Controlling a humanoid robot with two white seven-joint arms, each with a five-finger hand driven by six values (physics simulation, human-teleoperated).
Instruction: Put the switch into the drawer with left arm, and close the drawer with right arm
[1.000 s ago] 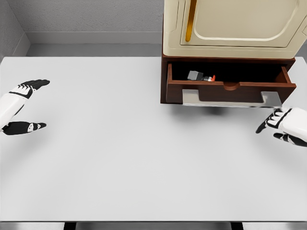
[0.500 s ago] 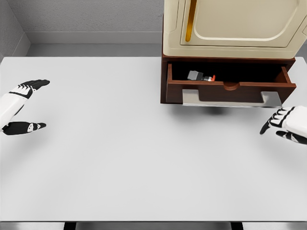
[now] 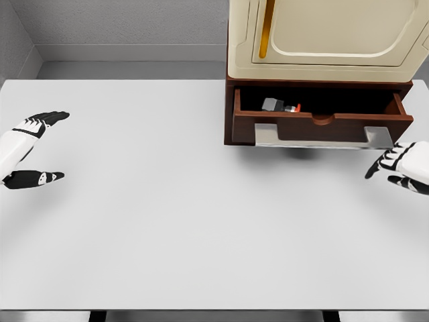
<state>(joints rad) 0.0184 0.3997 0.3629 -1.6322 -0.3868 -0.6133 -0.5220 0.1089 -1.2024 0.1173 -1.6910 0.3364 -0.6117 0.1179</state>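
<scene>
While the dark red-brown wooden drawer (image 3: 322, 124) stands pulled out from the base of the cabinet, the small grey switch with a red and black end (image 3: 279, 106) lies inside it, toward the left half of the compartment and close behind the front panel. The drawer's front panel carries a half-round finger notch at its top edge and a pale metallic strip along its lower edge. Above it sits the cream-coloured cabinet body with an amber vertical handle (image 3: 322, 37), filling the upper right of the head view.

At the far left edge, the white-and-black left hand (image 3: 30, 151) hovers over the plain white tabletop (image 3: 167, 221), well apart from the drawer. Its fingers are spread wide, the thumb and the upper fingers pointing right with a broad gap between them, and they grasp nothing.

At the right edge, the white-and-black right hand (image 3: 401, 168) is just below and beside the drawer's lower right corner. Its dark fingertips are loosely extended toward the left, relaxed and empty, with no visible contact with the drawer front.
</scene>
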